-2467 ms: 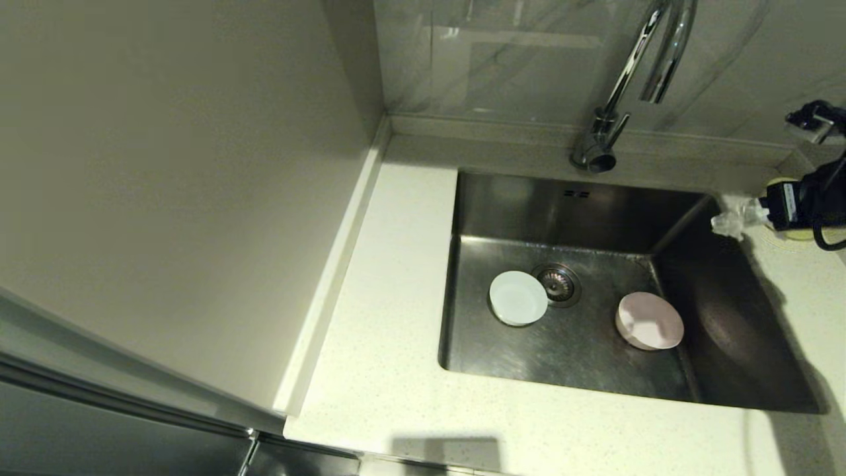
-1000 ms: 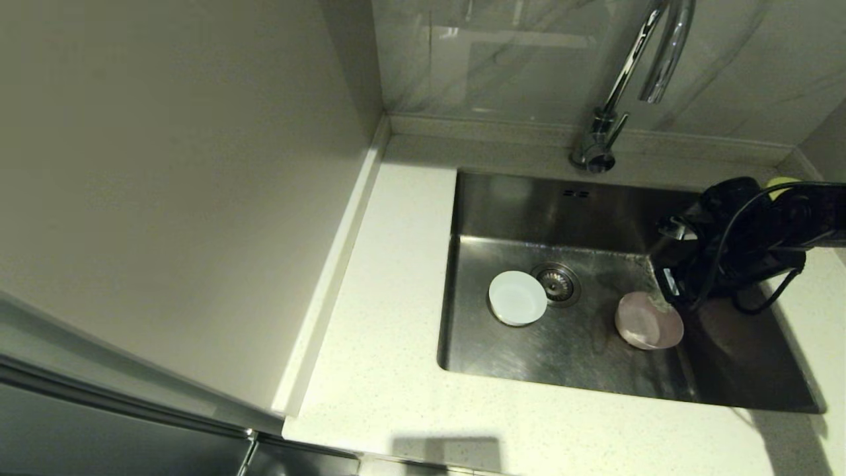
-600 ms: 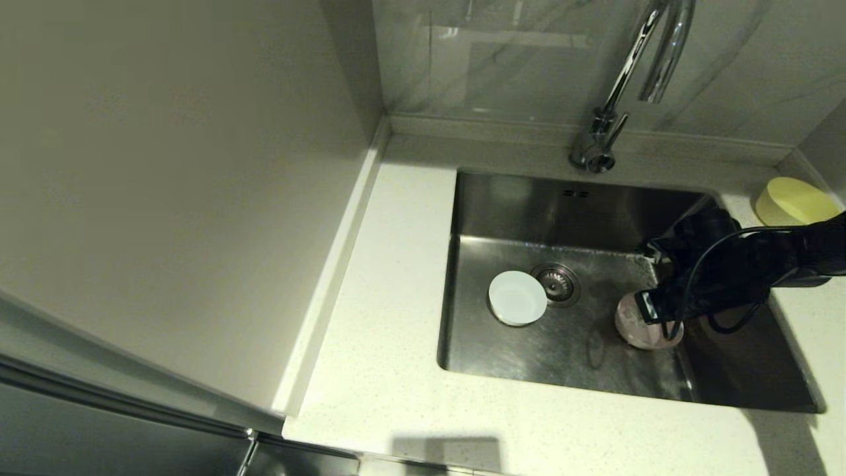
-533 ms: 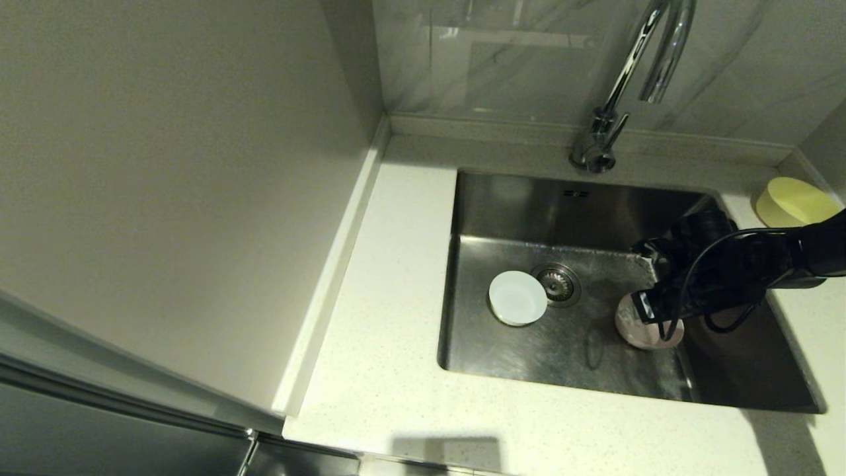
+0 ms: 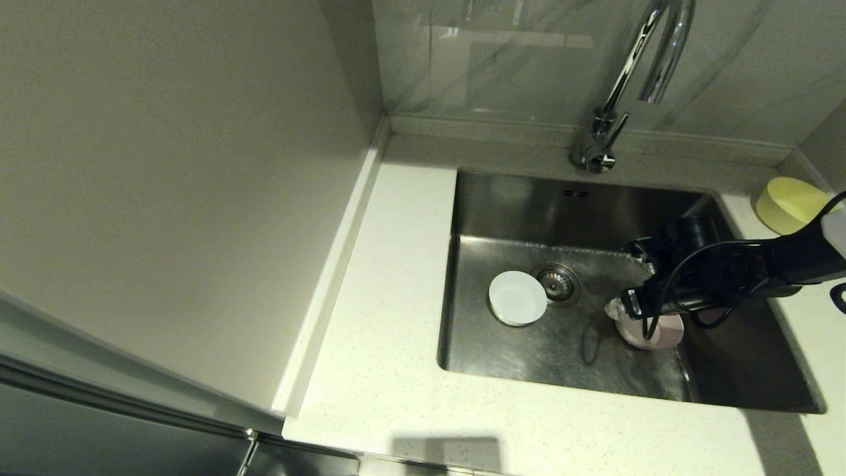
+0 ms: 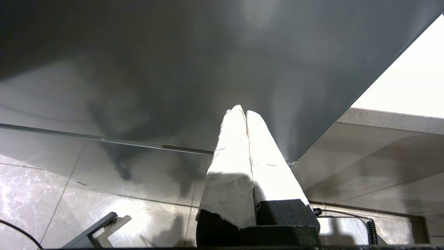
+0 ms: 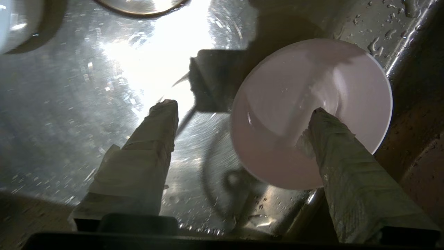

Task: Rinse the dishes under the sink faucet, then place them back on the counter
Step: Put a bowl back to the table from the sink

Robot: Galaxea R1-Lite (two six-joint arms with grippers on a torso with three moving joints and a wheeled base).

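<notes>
My right gripper point(image 7: 242, 106) down in the sink point(image 5: 522, 205), jaws spread wide, straddling the pink bowl's point(image 7: 312, 111) rim, gripping nothing, near the sink's right wall.

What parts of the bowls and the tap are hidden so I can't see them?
- Pink bowl: in the head view the right gripper and its arm cover its back part.
- Yellow-green bowl: head view, its right end sits behind the right arm's cable.
- Faucet: head view, the top of its arch is cut off by the picture's edge.
- White bowl: right wrist view, only a blurred edge shows at the corner.
</notes>
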